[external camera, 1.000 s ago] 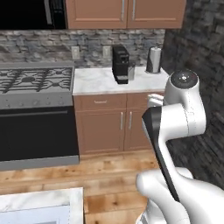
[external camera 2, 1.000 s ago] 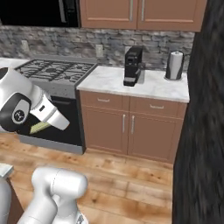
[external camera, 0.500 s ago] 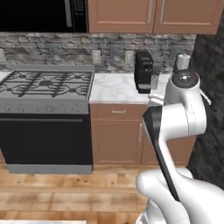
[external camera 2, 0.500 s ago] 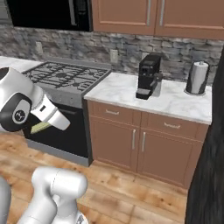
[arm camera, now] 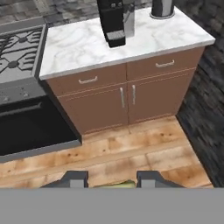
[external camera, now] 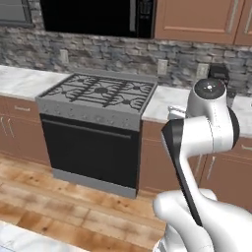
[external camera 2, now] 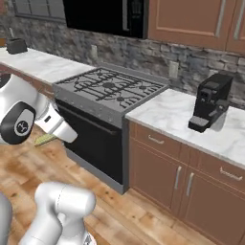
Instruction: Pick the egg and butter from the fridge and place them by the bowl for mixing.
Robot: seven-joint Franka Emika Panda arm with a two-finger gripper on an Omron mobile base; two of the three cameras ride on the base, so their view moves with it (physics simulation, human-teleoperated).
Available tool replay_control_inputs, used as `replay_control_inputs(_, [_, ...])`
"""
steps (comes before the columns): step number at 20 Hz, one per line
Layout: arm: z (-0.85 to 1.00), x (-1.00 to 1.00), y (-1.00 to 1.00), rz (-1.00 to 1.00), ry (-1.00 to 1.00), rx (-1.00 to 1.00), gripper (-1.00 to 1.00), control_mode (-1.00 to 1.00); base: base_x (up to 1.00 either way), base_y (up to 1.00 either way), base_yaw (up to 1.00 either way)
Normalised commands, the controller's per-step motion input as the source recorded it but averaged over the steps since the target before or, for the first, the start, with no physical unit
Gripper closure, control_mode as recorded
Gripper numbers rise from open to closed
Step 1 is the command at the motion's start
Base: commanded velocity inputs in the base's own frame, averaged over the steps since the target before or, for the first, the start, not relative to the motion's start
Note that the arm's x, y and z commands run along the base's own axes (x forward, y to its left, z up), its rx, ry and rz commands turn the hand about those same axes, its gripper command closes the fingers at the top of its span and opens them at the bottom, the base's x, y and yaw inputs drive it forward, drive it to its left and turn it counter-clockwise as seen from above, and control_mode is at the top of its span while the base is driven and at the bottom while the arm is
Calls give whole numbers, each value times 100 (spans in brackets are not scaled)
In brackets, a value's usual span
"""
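Note:
A pale yellow-green stick, the butter (external camera 2: pixel 44 139), sticks out from my gripper (arm camera: pixel 109 180), which is shut on it low over the wooden floor. In the hand view a sliver of the butter (arm camera: pixel 114 185) shows between the two dark fingertips (arm camera: pixel 75 178). My arm is folded close to the base in the left base view. The egg, the fridge and the bowl are out of view.
A gas stove (external camera: pixel 101 93) with a black oven door stands ahead, a black microwave (external camera: pixel 98 15) above it. To its right a marble counter (external camera 2: pixel 167 112) on brown cabinets carries a black coffee machine (external camera 2: pixel 210 103). A dark stone wall (arm camera: pixel 205 100) bounds the counter's far end.
The whole picture has shifted: the base has turned left, bringing the stove from the left edge toward the middle. The arm keeps the same pose, with the butter still gripped.

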Motion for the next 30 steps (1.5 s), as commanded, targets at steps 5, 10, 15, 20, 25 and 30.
replay_control_inputs(5, [0,0,0,0,0,0,100,100,43,-13,58])
replay_control_inputs(10, [0,0,0,0,0,0,100,100,49,-14,51])
replay_control_inputs(15, [0,0,0,0,0,0,100,100,55,-23,33])
replay_control_inputs(20, [0,0,0,0,0,0,100,100,53,-23,36])
replay_control_inputs(25, [0,0,0,0,0,0,100,100,59,-24,29])
replay_control_inputs(30, [0,0,0,0,0,0,100,100,67,-19,28])
